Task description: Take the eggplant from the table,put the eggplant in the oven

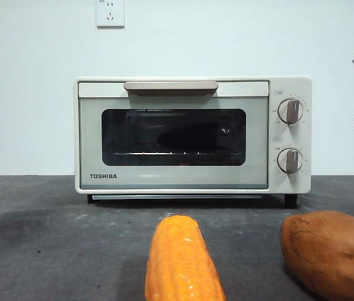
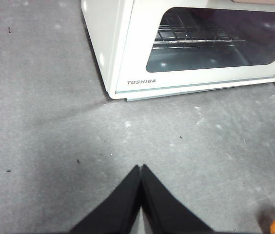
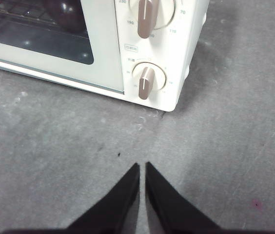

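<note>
The cream-white TOSHIBA oven (image 1: 193,135) stands on the dark grey table (image 1: 39,238) with its glass door closed. Behind the glass a long dark eggplant (image 1: 193,133) lies on the wire rack; its glossy purple skin also shows through the window in the left wrist view (image 2: 266,29) and the right wrist view (image 3: 62,9). My left gripper (image 2: 141,166) hangs shut above bare table off the oven's left front corner. Off the oven's right front corner, below the knobs (image 3: 147,80), my right gripper (image 3: 142,164) is shut and holds nothing.
An orange-yellow corn cob (image 1: 182,260) lies near the front of the table, and a lumpy orange-brown sweet potato (image 1: 331,251) lies to its right. Black arm tips show at both upper sides of the front view. A white wall stands behind the oven.
</note>
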You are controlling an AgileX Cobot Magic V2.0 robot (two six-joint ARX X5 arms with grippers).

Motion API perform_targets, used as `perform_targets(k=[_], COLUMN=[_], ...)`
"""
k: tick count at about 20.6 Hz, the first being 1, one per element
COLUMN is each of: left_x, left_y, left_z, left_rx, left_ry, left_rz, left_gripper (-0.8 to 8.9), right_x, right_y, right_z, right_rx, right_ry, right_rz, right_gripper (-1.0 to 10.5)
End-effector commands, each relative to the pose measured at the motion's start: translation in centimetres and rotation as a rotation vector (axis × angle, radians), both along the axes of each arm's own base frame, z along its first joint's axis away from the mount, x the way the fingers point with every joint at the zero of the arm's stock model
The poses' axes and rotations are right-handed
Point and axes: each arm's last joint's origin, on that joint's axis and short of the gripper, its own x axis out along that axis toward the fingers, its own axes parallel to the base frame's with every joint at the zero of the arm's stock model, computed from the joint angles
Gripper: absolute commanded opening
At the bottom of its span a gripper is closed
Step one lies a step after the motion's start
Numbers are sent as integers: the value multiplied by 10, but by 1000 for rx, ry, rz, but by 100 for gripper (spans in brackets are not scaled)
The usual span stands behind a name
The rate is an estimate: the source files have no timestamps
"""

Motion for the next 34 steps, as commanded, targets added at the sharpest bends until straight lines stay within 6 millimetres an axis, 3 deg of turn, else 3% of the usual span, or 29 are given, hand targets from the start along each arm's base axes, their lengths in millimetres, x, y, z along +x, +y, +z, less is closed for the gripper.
perform_targets(k=[1,4,6,8,11,19,34], left_x=[0,-17,-33,-43,-50,-46,-47], left_y=[-1,9,18,28,38,52,55], left_z=[3,13,14,6,-23,-87,-91], left_rx=[3,148,148,124,106,162,176], left_ry=[-18,-175,-290,-420,-534,-453,-413], left_rz=[-7,-36,-3,93,191,328,352], left_gripper=[6,6,6,6,6,6,6], right_x=[1,1,1,1,1,1,1], right_y=[1,1,1,1,1,1,1], right_z=[3,3,3,3,3,3,3], right_rx=[15,15,15,15,15,15,15], right_ry=[-9,-8,-9,-9,-8,-9,-9], right_rz=[-3,-2,-3,-3,-3,-3,-3], right_gripper=[3,3,3,3,3,3,3])
